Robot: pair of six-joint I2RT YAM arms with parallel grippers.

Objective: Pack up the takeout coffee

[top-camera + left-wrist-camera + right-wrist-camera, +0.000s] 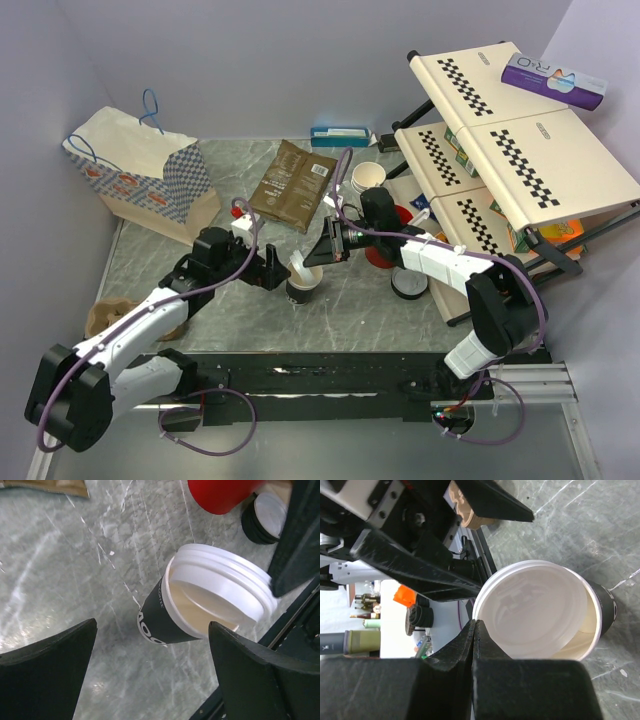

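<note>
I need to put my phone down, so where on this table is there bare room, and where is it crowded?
Bare marble lies between the paper bag and the brown pouch, and nearer, between the cup and the black base rail. It is crowded around the cup, flanked by the left tool and right tool, and rightward by the red cup and rack.

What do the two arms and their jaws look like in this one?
Left arm and right arm: white shells, black joints and bases, purple cables looped alongside. Left gripper and right gripper: matte black, with flat tapering jaws.
</note>
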